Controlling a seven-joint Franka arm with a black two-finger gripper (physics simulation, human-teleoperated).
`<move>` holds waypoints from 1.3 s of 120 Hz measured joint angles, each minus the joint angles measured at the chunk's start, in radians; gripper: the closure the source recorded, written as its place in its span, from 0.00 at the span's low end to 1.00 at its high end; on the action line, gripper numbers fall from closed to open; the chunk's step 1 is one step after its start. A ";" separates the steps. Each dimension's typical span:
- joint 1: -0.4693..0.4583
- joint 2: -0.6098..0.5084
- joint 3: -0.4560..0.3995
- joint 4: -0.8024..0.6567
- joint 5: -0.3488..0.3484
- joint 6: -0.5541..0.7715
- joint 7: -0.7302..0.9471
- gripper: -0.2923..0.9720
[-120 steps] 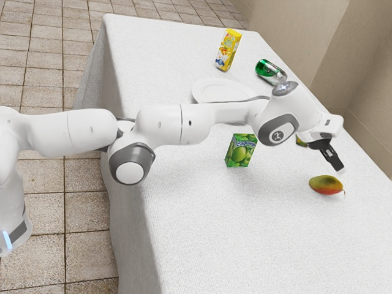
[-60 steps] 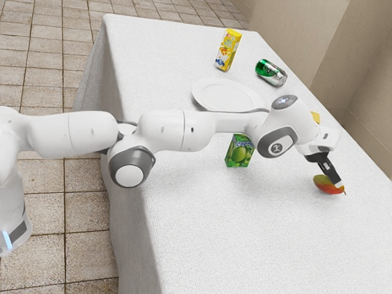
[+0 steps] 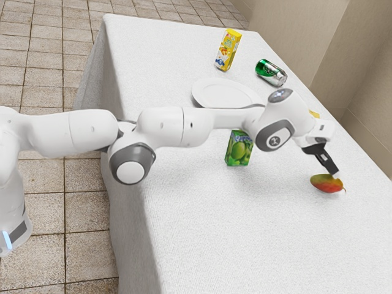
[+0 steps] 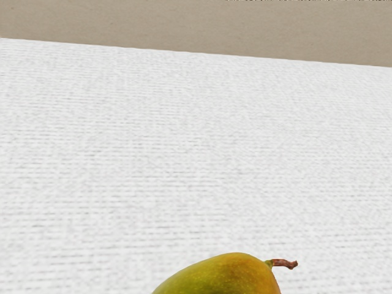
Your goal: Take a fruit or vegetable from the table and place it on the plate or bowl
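Exterior view: the gripper (image 3: 332,172) hangs at the far end of the outstretched arm, tips right down at the top of the mango (image 3: 326,183)
Mango's place: lying on the table (image 3: 184,233) toward the exterior view's right, well apart from everything else
Direction from hand: straight underneath; the wrist view has the mango (image 4: 217,275) just below the hand, stem (image 4: 283,263) off to one side
Long axis: roughly across the exterior view, stem end toward its right
Grip: from where I stand I cannot tell whether it is spread or closed on the fruit
Plate (image 3: 223,95): back toward the exterior view's upper left, beyond the green carton (image 3: 239,149)
Judgement: the fruit is not yet lifted; the carry looks like a swing back over that carton
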 joint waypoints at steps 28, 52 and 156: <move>-0.010 0.006 -0.011 0.001 -0.001 0.007 0.000 0.23; -0.014 0.022 -0.015 0.003 -0.001 0.019 0.000 0.23; -0.014 0.068 -0.038 0.000 -0.025 0.039 0.000 0.24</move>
